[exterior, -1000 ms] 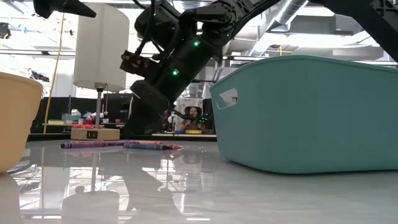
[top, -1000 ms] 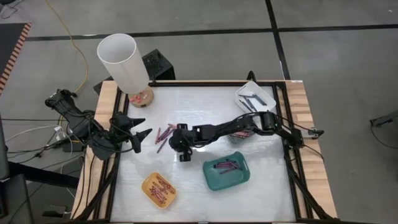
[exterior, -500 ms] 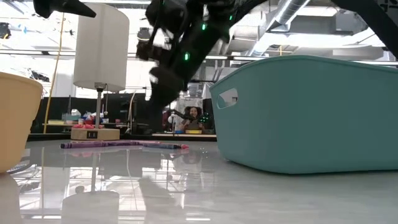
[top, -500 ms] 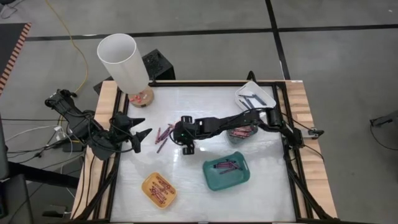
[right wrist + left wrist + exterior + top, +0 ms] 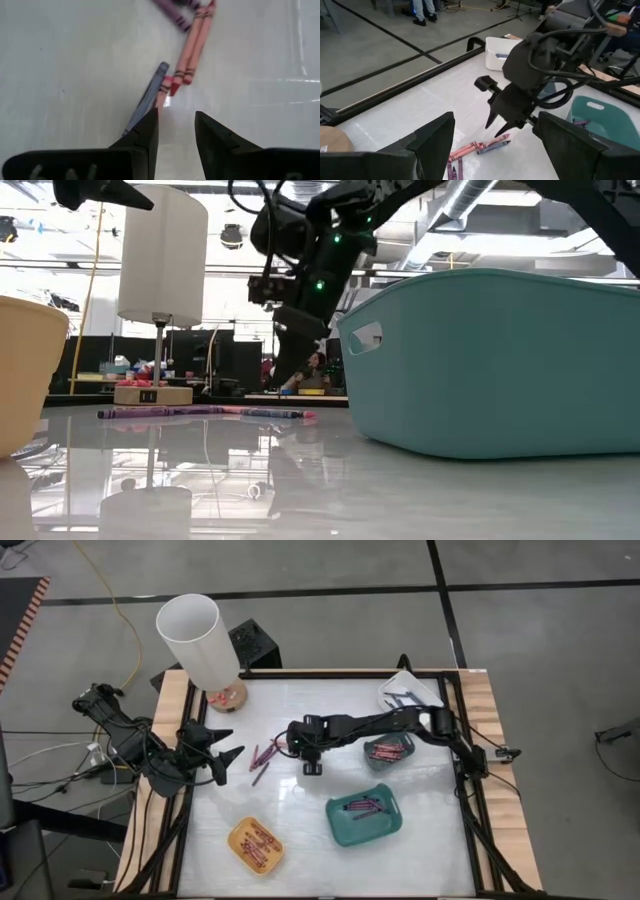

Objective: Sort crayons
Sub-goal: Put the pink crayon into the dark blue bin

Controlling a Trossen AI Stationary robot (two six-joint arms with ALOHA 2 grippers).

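Note:
Several loose crayons (image 5: pixel 263 758) lie flat on the white table between the two arms. In the right wrist view they show as pink ones (image 5: pixel 192 50), a blue-grey one (image 5: pixel 147 95) and purple ones (image 5: pixel 175 15). My right gripper (image 5: pixel 176 117) hovers over their right end, slanting down, its fingers a little apart with nothing between them. In the left wrist view it (image 5: pixel 496 126) hangs clear above the crayons (image 5: pixel 480 147). My left gripper (image 5: pixel 235 743) waits open at the table's left edge, pointing toward the pile.
Near the front stand a yellow tray (image 5: pixel 232 837) and a teal tray (image 5: pixel 395 825), both with crayons in them. A small tray (image 5: pixel 403 740) of red ones lies under the right arm, and a white tray (image 5: pixel 425 688) sits at the far right. A white cylinder lamp (image 5: pixel 195 640) stands far left.
My right gripper has gone toward the table's far edge and risen a little, tipping more steeply downward, and now stands over the loose crayons. Its finger gap has stayed the same.

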